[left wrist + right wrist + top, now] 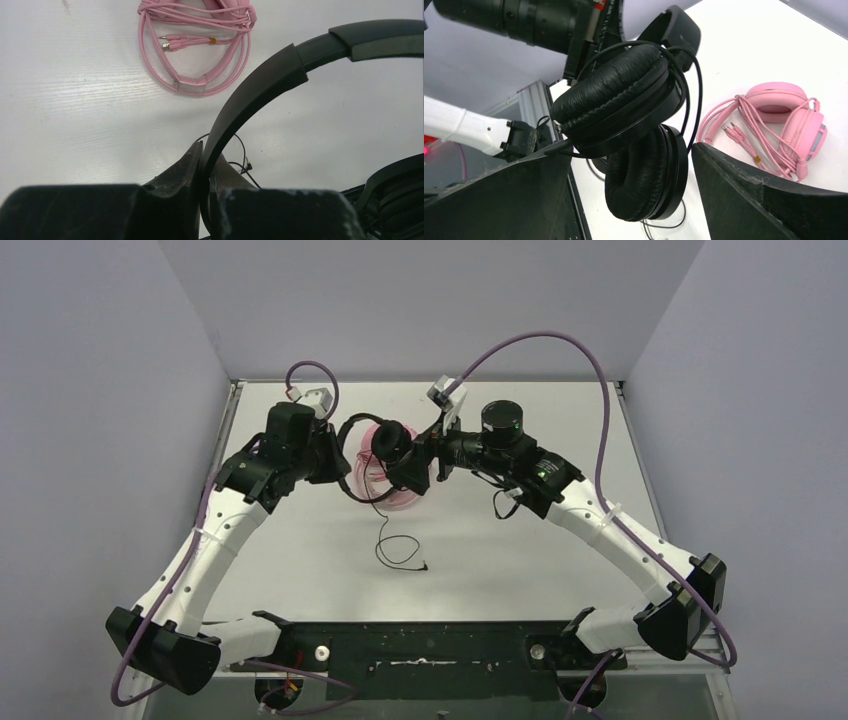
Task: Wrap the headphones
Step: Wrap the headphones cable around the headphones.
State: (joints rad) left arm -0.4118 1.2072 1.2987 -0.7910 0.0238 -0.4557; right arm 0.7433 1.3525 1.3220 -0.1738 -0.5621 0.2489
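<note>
The black headphones (390,445) hang above the table, and my left gripper (207,155) is shut on their headband (260,90). Their two padded ear cups (624,100) dangle between the fingers of my right gripper (631,150), which is open around them without clamping. A thin black cable (694,90) loops over the cups, then trails down to the table (395,550), ending in a plug (425,567). The pink headphones (784,115) lie on the table beneath, their pink cable (200,50) bundled in loops beside them.
The white table (520,550) has a raised rim at the back and sides. Both arms meet over its far middle, the left gripper (335,455) facing the right gripper (415,465). A black mounting bar (430,645) runs along the near edge.
</note>
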